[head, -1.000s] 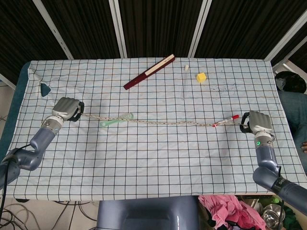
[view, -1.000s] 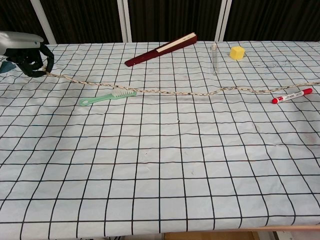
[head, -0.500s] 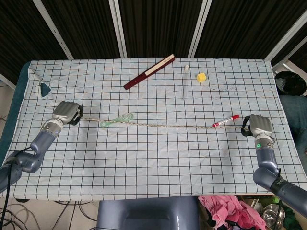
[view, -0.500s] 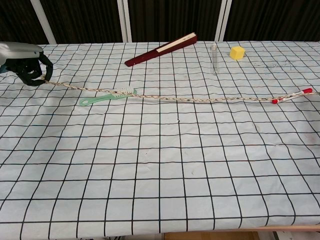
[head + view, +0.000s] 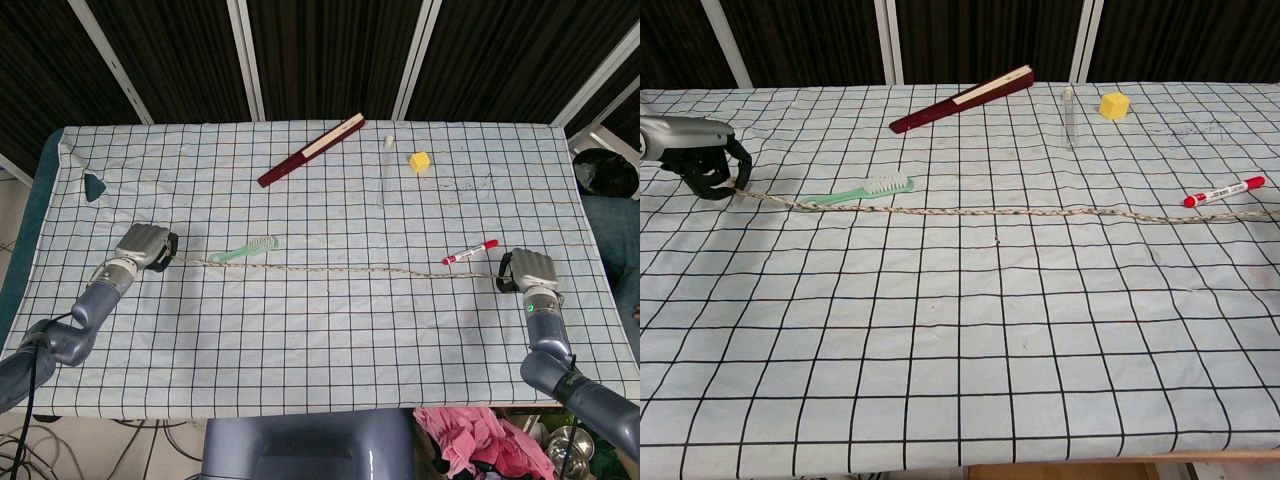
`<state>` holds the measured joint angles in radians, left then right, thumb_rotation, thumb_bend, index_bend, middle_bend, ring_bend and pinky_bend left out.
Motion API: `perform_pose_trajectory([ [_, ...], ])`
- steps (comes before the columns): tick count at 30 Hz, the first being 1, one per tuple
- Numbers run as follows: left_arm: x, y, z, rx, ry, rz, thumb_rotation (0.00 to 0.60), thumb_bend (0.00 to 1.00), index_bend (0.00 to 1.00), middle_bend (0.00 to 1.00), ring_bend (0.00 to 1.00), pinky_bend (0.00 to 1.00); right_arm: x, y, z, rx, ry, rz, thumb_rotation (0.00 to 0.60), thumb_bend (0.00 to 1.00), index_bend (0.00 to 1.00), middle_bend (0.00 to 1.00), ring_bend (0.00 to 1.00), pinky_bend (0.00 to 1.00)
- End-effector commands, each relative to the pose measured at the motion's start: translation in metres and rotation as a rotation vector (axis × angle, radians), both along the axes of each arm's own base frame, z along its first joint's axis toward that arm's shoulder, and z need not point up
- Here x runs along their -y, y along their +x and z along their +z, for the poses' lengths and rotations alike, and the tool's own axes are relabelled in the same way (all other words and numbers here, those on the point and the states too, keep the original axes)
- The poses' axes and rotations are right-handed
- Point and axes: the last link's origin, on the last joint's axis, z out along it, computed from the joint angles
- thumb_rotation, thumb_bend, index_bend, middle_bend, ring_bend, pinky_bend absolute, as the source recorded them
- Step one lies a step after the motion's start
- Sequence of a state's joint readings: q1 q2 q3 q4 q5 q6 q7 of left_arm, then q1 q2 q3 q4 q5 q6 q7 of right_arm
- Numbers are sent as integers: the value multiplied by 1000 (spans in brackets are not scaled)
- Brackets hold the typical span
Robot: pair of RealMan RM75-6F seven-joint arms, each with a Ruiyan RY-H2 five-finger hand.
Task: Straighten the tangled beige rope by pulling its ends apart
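The beige rope (image 5: 330, 269) (image 5: 970, 211) lies stretched in a nearly straight line across the checked cloth, from left to right. My left hand (image 5: 144, 246) (image 5: 698, 160) grips its left end low over the table, fingers curled around it. At the right, my right hand (image 5: 529, 270) holds the other end with closed fingers; the chest view cuts this hand off. The rope passes just in front of the green toothbrush (image 5: 243, 251) (image 5: 855, 191) and the red marker (image 5: 470, 251) (image 5: 1224, 190).
A dark red folded fan (image 5: 310, 150) (image 5: 962, 99), a clear tube (image 5: 383, 170) (image 5: 1068, 115) and a yellow cube (image 5: 419, 160) (image 5: 1114, 105) lie at the back. A small teal piece (image 5: 94, 184) sits far left. Pink cloth (image 5: 470, 435) lies below the table's front edge.
Both hands have drawn the rope toward the front edge; it has slid off the toothbrush and marker and lies straighter. The marker stayed in place.
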<state>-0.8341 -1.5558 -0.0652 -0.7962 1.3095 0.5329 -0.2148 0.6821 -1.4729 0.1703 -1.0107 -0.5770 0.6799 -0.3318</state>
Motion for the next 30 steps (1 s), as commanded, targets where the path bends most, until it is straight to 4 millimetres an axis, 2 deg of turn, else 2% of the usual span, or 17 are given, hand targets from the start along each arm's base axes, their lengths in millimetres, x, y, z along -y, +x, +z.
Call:
perform_pose_trajectory([
  [1,1,-1,-6,0,-12,4,600,508,600,858,892,881,0,0,-4,2,5,-2,600,471,670,985,1000,982],
  [3,1,-1,-8,-7,-19,3,600,482,526,854,891,879,1,-1,-5,3,9,-8,600,375,613,985,1000,983],
  [4,1,-1,-8,-12,-21,2,600,458,489,852,890,877,1,-1,-5,2,11,-12,600,301,552,985,1000,983],
  [8,-1,-3,-7,-35,-38,18,600,231,255,839,879,871,2,-2,-2,-4,49,-32,600,82,336,984,1000,983],
  [10,-3,-2,-4,-28,-38,31,600,162,190,832,879,871,3,-2,2,2,50,-41,600,25,275,983,1000,983],
  [16,-8,8,10,-23,-16,11,600,81,111,830,878,871,5,1,22,40,6,-51,600,5,228,983,1000,983],
  [20,-9,18,25,-4,2,-10,600,74,90,830,879,871,6,6,45,75,-45,-41,600,5,228,983,1000,983],
  [24,-7,36,48,26,39,-48,600,74,104,815,862,865,0,13,80,84,-79,-21,600,5,203,944,999,967],
  [25,-4,41,54,37,45,-57,600,74,126,793,839,852,-2,15,89,88,-89,-20,600,5,168,891,982,940],
  [27,8,52,67,51,24,-56,600,74,130,711,745,787,-10,20,111,107,-137,-12,600,6,102,724,890,859],
  [29,22,61,80,68,7,-45,600,74,104,615,614,689,-19,26,127,123,-196,12,600,7,68,483,698,743],
  [30,36,68,90,82,18,-58,600,73,101,551,527,614,-29,28,138,110,-254,43,600,7,66,420,635,695],
])
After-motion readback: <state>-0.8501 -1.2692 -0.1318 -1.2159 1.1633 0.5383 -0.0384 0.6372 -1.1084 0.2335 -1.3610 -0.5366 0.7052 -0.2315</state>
